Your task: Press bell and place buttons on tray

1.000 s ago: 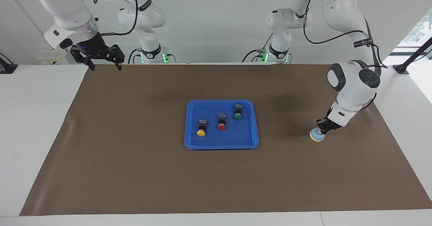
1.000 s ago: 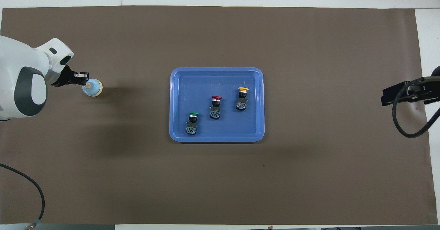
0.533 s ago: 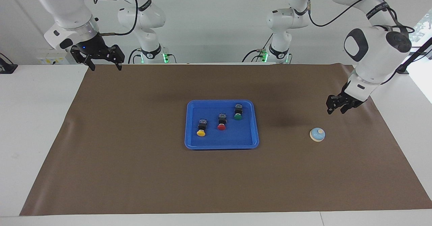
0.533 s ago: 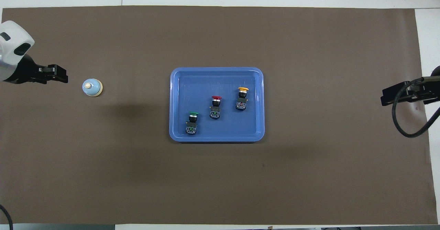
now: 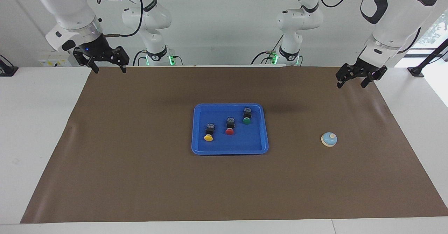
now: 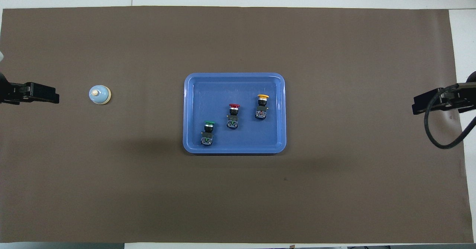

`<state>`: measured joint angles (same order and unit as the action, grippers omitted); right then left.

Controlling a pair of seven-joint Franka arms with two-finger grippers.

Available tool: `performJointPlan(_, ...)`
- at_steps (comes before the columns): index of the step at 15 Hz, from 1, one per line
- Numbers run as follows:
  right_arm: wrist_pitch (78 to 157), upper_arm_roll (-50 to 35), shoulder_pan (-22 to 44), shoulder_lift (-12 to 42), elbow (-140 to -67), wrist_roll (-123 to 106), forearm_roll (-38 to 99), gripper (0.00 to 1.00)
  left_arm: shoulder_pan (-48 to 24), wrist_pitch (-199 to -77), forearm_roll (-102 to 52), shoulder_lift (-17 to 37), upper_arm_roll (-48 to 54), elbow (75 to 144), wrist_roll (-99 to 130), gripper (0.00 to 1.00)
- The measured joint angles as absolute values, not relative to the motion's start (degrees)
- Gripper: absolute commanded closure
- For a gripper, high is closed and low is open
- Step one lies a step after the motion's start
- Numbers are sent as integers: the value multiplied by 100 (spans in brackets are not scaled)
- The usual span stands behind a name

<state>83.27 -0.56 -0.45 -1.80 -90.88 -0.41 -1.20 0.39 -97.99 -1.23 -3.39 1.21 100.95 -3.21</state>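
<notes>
- Bell (image 5: 329, 139) sits alone on the bench's brown mat, toward the left arm's end; the left tool (image 5: 355, 78), pressing it a second ago, has lifted clear, fingers released.
- Tray (image 5: 257, 148) holds green, red and yellow buttons (image 5: 229, 126); task looks done.
- Right tool (image 5: 106, 67) waits, released.
</notes>
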Motion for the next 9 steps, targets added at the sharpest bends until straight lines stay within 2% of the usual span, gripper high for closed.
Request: performJointPlan(9, 8327, -55, -45, -180, -9088, -41, -120, 0, 37, -9454, -123, -328, 123, 9957, -323, 0)
